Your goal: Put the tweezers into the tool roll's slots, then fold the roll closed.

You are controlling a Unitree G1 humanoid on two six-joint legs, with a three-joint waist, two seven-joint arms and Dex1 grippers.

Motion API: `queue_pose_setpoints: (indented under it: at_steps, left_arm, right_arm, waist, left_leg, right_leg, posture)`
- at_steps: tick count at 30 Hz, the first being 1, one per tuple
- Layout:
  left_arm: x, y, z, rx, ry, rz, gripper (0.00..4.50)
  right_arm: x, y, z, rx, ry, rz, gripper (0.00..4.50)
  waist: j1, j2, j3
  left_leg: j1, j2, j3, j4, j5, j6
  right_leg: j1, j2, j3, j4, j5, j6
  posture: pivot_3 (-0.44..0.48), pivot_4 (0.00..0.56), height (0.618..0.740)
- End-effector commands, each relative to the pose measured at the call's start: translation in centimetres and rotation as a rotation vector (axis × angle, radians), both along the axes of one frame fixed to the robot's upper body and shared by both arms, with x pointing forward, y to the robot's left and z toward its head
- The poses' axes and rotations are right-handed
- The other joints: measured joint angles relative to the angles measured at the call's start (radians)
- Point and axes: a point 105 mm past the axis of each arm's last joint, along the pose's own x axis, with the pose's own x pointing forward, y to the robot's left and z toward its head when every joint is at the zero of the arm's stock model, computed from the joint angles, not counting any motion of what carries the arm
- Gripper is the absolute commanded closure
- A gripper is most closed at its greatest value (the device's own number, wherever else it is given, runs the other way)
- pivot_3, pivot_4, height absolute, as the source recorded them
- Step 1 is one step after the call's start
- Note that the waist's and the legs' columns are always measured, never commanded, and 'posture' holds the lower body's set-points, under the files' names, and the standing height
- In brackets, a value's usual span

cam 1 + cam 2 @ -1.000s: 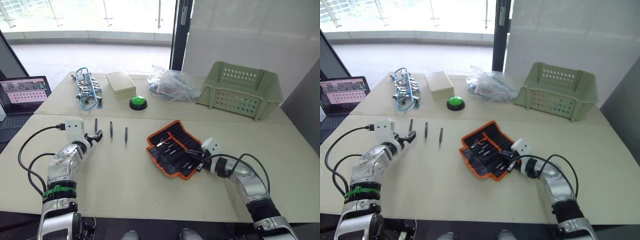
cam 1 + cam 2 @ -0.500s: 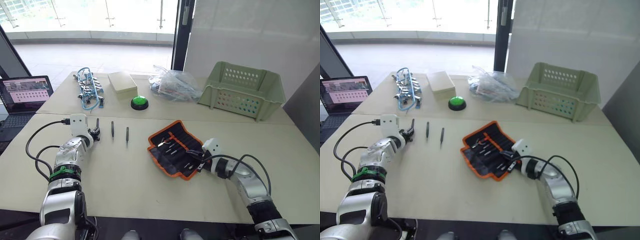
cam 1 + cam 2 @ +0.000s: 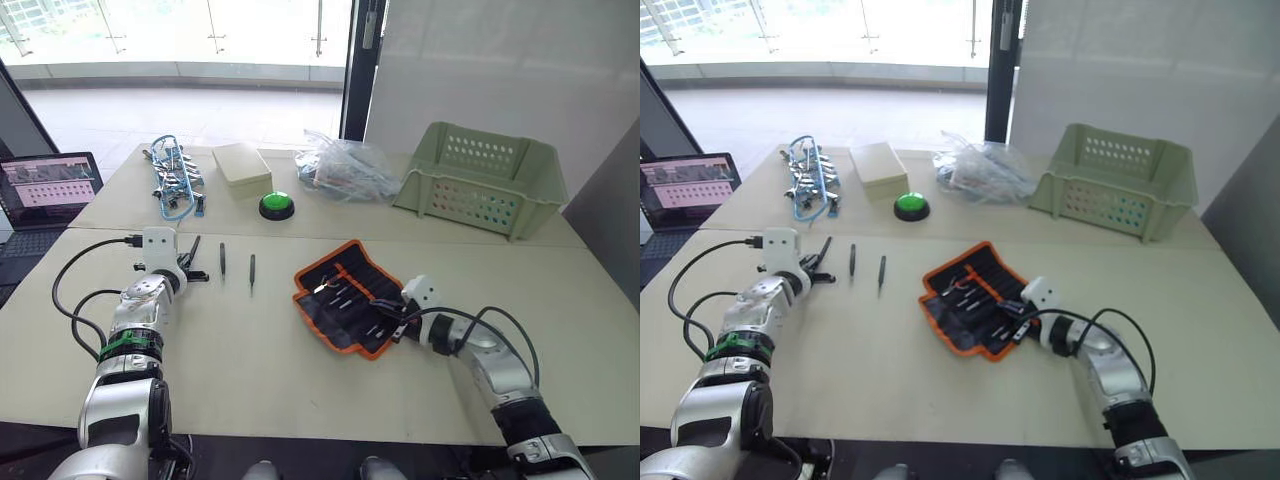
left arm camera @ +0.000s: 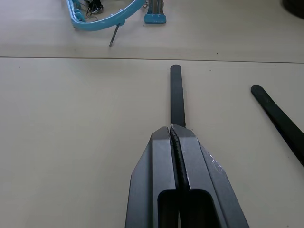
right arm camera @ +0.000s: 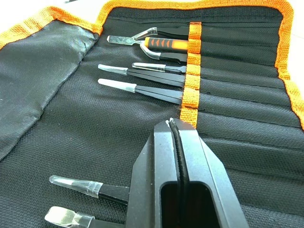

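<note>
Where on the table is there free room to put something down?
Bare tabletop lies between the three loose tweezers and the tool roll, and along the near edge between both arms. The far side is crowded: blue-corded tools, box, green button, bag, basket.

Far side of table: blue-corded tool cluster, beige box, green button, plastic bag, green basket; laptop at left.

Head stereo pair looks forward and down over the tool roll; both eyes share it. Right wrist camera sits close above it; left wrist camera faces tabletop well away
</note>
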Motion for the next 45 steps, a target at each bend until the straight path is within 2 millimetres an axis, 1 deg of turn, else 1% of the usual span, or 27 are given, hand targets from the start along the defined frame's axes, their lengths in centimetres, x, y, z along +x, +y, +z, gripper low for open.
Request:
queue_pose_setpoints:
  at_steps: [1, 3, 4, 7, 9, 13, 15, 18, 20, 25, 28, 31, 36, 40, 45]
  left_arm:
    - [0.2, -1.0, 4.6, 0.015, -0.15, -0.076, 4.45]
    - [0.0, -4.0, 6.9, 0.024, -0.214, -0.215, 4.45]
    - [-0.2, -5.2, 7.7, 0.026, -0.231, -0.27, 4.45]
    - [-1.1, -9.0, 8.8, 0.024, -0.218, -0.429, 4.45]
    - [-1.9, -11.7, 9.1, 0.025, -0.193, -0.537, 4.45]
    - [-3.6, -16.1, 9.2, 0.019, -0.132, -0.71, 4.45]
    - [-4.3, -18.0, 9.0, 0.014, -0.099, -0.777, 4.45]
    - [-5.2, -20.3, 8.6, 0.013, -0.061, -0.854, 4.45]
    - [-5.8, -21.9, 8.1, 0.003, -0.041, -0.909, 4.45]
    - [-6.8, -24.4, 6.5, 0.004, 0.025, -0.996, 4.45]
    - [-7.2, -25.4, 5.8, 0.01, 0.052, -1.03, 4.45]
    - [-7.3, -25.8, 5.4, 0.004, 0.067, -1.04, 4.45]
    - [-8.0, -27.7, 4.3, -0.016, 0.117, -1.093, 4.45]
    - [-8.5, -28.4, 3.3, -0.017, 0.151, -1.109, 4.45]
    - [-8.1, -29.2, 2.2, -0.038, 0.178, -1.077, 4.45]
  right_arm:
    - [-0.8, -0.8, -3.5, -0.062, 0.128, -0.032, 4.5]
    - [-0.7, -0.7, -3.4, -0.058, 0.122, -0.033, 4.5]
    - [-0.7, -0.7, -3.3, -0.05, 0.116, -0.033, 4.5]
    - [-0.5, -0.3, -1.7, 0.027, 0.071, -0.033, 4.5]
    - [-0.3, -0.2, -0.4, 0.081, 0.038, -0.035, 4.5]
    - [-0.2, -0.7, 1.1, 0.109, -0.005, -0.05, 4.5]
    - [-0.2, -1.1, 1.3, 0.104, -0.013, -0.057, 4.5]
    - [-0.5, -1.6, 1.3, 0.075, 0.006, -0.055, 4.5]
    - [-0.8, -1.9, 1.2, 0.067, 0.017, -0.053, 4.5]
    - [-1.0, -2.1, 1.0, 0.069, 0.018, -0.068, 4.5]
    - [-0.9, -2.2, 2.1, 0.112, -0.013, -0.079, 4.5]
    - [-1.0, -2.3, 2.1, 0.087, -0.019, -0.079, 4.5]
    - [-1.4, -3.3, 2.1, 0.068, -0.012, -0.105, 4.5]
    - [-1.6, -3.6, 2.2, 0.07, -0.015, -0.115, 4.5]
    - [-2.0, -4.1, 2.0, 0.067, -0.008, -0.136, 4.5]
  waist:
    - [0.0, 0.0, 0.0]
    - [-0.001, 0.0, 0.0]
    - [-0.001, 0.0, 0.0]
    - [0.0, 0.0, 0.0]
    - [-0.004, 0.001, 0.001]
    - [-0.015, 0.007, 0.005]
    - [-0.017, 0.008, 0.006]
    - [-0.016, 0.009, 0.006]
    - [-0.01, 0.009, 0.006]
    - [0.003, 0.009, 0.006]
    - [0.007, 0.009, 0.006]
    - [0.007, 0.009, 0.006]
    - [0.012, 0.009, 0.006]
    - [0.01, 0.009, 0.006]
    - [0.01, 0.009, 0.006]
  left_leg:
    - [0.0, 0.0, 0.0, 0.0, 0.0, 0.0]
    - [0.0, 0.0, 0.0, 0.0, 0.0, 0.0]
    - [0.0, 0.0, 0.0, 0.0, 0.0, 0.0]
    - [0.0, 0.0, 0.0, 0.0, 0.0, 0.0]
    - [0.0, 0.0, 0.0, 0.0, 0.0, 0.0]
    - [-0.003, 0.0, 0.0, 0.0, 0.0, 0.0]
    - [-0.007, 0.0, 0.0, 0.0, 0.0, 0.0]
    - [-0.016, -0.001, 0.0, 0.002, 0.001, 0.0]
    - [-0.017, -0.001, 0.0, 0.003, 0.001, 0.0]
    - [-0.017, -0.002, 0.0, 0.003, 0.001, 0.0]
    - [-0.017, -0.002, 0.0, 0.003, 0.001, 0.0]
    - [-0.017, -0.002, 0.0, 0.003, 0.001, 0.0]
    - [-0.018, -0.003, 0.0, 0.003, 0.001, 0.0]
    - [-0.018, -0.003, 0.0, 0.004, 0.001, 0.0]
    - [-0.018, -0.003, 0.0, 0.004, 0.001, 0.0]
  right_leg:
    - [0.0, 0.0, 0.0, 0.0, 0.0, 0.0]
    - [0.0, 0.0, 0.0, 0.0, 0.0, 0.0]
    - [0.0, 0.0, 0.0, 0.0, 0.0, 0.0]
    - [0.0, 0.0, 0.0, 0.0, 0.0, 0.0]
    - [0.0, 0.0, 0.0, 0.0, 0.0, 0.0]
    - [-0.001, 0.0, 0.0, 0.0, 0.0, 0.0]
    - [-0.005, 0.0, 0.0, 0.0, 0.0, 0.0]
    - [-0.016, 0.0, 0.001, 0.003, 0.0, 0.0]
    - [-0.017, -0.001, 0.001, 0.003, 0.0, -0.001]
    - [-0.017, -0.002, 0.001, 0.002, 0.0, 0.0]
    - [-0.017, -0.001, 0.001, 0.002, 0.0, 0.0]
    - [-0.017, -0.001, 0.001, 0.002, 0.0, 0.0]
    - [-0.016, -0.002, 0.001, 0.002, 0.0, 0.0]
    - [-0.017, -0.002, 0.001, 0.002, 0.0, 0.0]
    - [-0.016, -0.002, 0.001, 0.002, 0.0, 0.0]
  posture:
    - [0.0, 0.15, 0.74]
    - [0.0, 0.15, 0.74]
    - [0.0, 0.15, 0.74]
    - [0.0, 0.15, 0.74]
    - [0.0, 0.15, 0.74]
    - [0.0, 0.15, 0.74]
    - [0.0, 0.15, 0.74]
    - [0.0, 0.15, 0.74]
    - [0.0, 0.15, 0.74]
    - [0.0, 0.15, 0.74]
    - [0.0, 0.15, 0.74]
    - [0.0, 0.15, 0.74]
    - [0.0, 0.15, 0.74]
    - [0.0, 0.15, 0.74]
    - [0.0, 0.15, 0.74]
